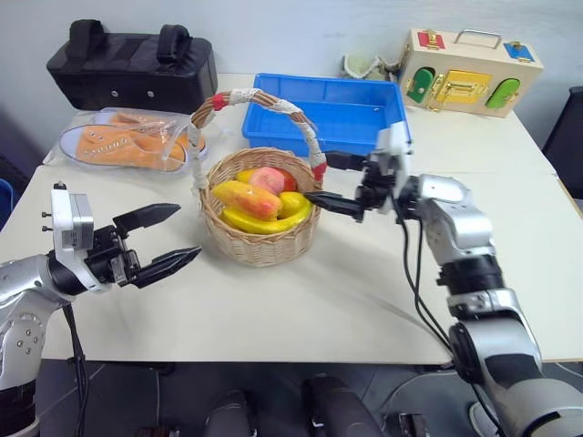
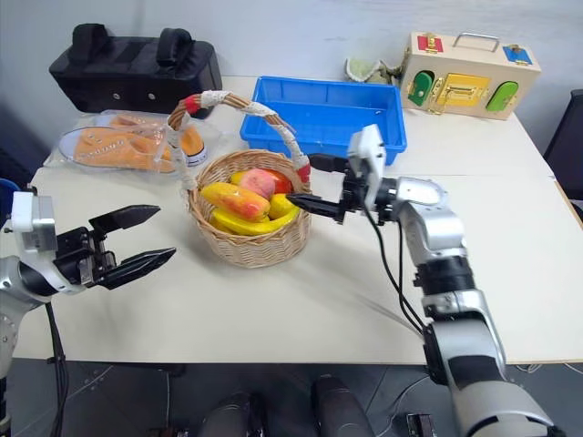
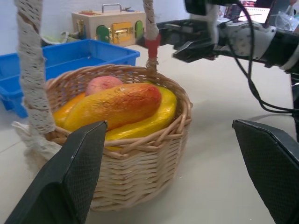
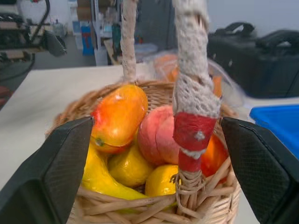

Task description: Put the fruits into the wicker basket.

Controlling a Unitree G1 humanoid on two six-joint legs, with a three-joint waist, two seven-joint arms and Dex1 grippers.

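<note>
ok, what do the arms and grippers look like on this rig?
Both arms have silver-grey metallic shells with black joint sections. Each gripper, left and right, has two black tapered fingers with textured pads. A white boxy module sits at each wrist, the left one with small dark screw holes. Black cables run loose along the right forearm and hang below the left arm.

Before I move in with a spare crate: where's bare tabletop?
Free: the table in front of the wicker basket, and right of the right claw below the wooden box. Crowded: far-left corner with bagged shoes, black case, blue tray.
</note>
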